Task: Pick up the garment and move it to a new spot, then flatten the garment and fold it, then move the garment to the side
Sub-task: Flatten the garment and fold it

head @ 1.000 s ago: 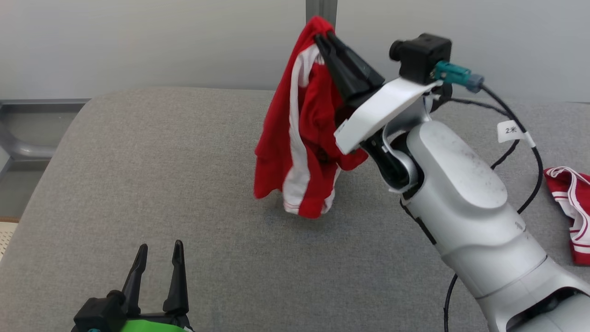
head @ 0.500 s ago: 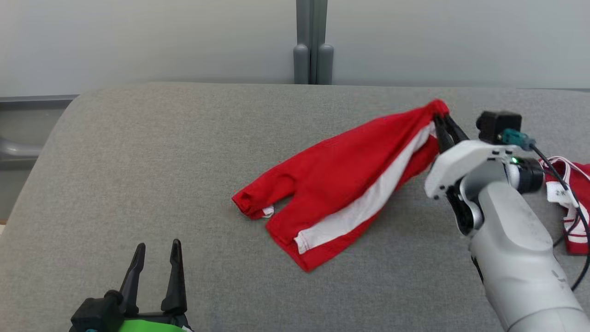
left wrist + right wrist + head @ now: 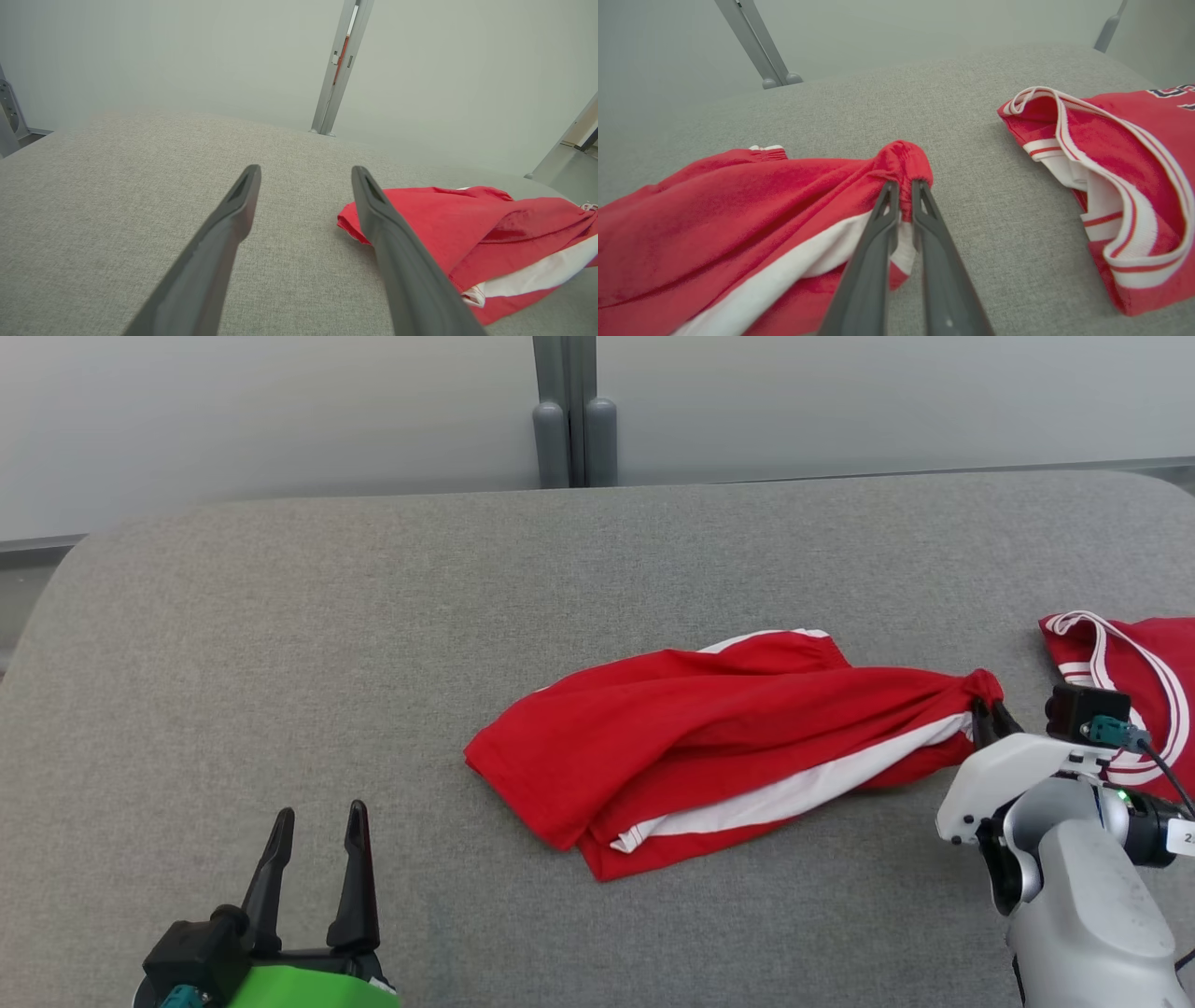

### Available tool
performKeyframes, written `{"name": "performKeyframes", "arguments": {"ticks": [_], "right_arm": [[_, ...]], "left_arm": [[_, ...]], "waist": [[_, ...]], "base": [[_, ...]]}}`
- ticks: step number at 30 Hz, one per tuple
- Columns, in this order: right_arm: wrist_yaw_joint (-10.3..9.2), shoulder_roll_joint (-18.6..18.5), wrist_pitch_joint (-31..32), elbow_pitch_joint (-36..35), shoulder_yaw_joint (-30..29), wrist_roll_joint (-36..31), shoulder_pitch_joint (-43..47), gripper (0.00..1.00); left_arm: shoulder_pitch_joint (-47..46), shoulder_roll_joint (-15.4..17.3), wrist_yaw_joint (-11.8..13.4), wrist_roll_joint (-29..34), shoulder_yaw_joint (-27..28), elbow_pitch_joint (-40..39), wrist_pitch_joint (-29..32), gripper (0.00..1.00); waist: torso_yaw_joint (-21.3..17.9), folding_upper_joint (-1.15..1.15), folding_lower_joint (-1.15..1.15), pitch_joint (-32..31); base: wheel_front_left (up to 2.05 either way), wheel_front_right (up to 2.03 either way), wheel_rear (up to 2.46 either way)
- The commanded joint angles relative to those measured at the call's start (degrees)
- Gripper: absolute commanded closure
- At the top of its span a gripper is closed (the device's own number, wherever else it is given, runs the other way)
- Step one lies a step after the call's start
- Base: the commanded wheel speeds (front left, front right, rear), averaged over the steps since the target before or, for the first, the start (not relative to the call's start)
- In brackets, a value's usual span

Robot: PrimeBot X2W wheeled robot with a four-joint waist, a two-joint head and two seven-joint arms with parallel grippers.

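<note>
Red shorts [image 3: 709, 747] lie crosswise, long axis left-right | right gripper [image 3: 988, 709] clamped on their right end | left gripper [image 3: 319, 810] agape, nearer free end

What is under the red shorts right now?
The shorts lie crumpled on the grey cushion, one end bunched in the shut right pincer. Their folds cover the cushion beneath; anything under them cannot be seen.
</note>
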Motion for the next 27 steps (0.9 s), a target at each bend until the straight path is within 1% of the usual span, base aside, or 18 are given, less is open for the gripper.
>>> {"name": "performKeyframes", "arguments": {"ticks": [1, 5, 8, 11, 13, 16, 18, 22, 27], "right_arm": [[-0.08, -0.09, 1.20, -0.65, 0.01, -1.12, 1.88, 0.00], [-0.08, -0.11, 2.97, -4.80, -1.14, -4.72, 5.24, 0.00], [-0.07, 0.00, 3.03, -9.64, -2.37, -6.33, 9.31, 0.00], [-0.08, -0.02, 1.97, -15.41, -2.15, -7.92, 13.47, 0.00], [-0.07, 0.02, 0.21, -19.53, -1.09, -9.03, 16.69, 0.00], [-0.08, 0.01, -4.46, -25.46, 0.92, -9.27, 21.51, 0.00], [-0.08, 0.00, -7.54, -27.86, 2.26, -9.07, 24.52, 0.00], [-0.08, -0.01, -11.19, -30.41, 6.06, -7.55, 28.42, 0.00], [-0.08, 0.00, -12.10, -32.91, 10.56, -5.88, 30.30, 0.00]], "left_arm": [[-0.88, 0.07, -0.12, -0.15, -0.03, 0.22, -0.16, 0.00], [-0.89, 0.05, -0.12, -0.37, -0.49, 0.56, -0.16, 0.00], [-0.25, 0.06, -0.12, -0.44, -0.41, 0.56, -0.16, 0.00], [0.45, 0.05, -0.12, -0.44, 0.02, 0.59, -0.16, 0.00], [0.99, 0.06, -0.12, -0.36, 0.31, 0.54, -0.16, 0.00], [1.49, 0.06, -0.12, -0.14, 0.87, 0.43, -0.16, 0.00], [1.80, 0.06, -0.12, 0.10, 1.24, 0.32, -0.16, 0.00], [2.86, 0.07, -0.12, 0.56, 2.55, 0.06, -0.16, 0.00], [4.07, 0.06, -0.12, 1.58, 4.01, -0.12, -0.16, 0.00]], "waist": [[-0.15, 0.00, 0.00, -0.15], [0.11, 0.00, 0.00, -0.80], [0.37, 0.00, 0.00, -1.45], [0.36, 0.00, 0.00, -2.03], [0.19, 0.00, 0.00, -2.40], [-0.35, 0.00, 0.00, -2.85], [-0.73, 0.00, 0.00, -3.17], [-1.50, 0.00, 0.00, -3.86], [-2.50, 0.00, 0.00, -4.57]], "base": [[0.00, 0.00, 0.00], [0.00, 0.00, 0.00], [0.00, 0.00, 0.00], [0.00, 0.00, 0.00], [0.00, 0.00, 0.00], [0.00, 0.00, 0.00], [0.00, 0.00, 0.00], [0.00, 0.00, 0.00], [0.00, 0.00, 0.00]]}}
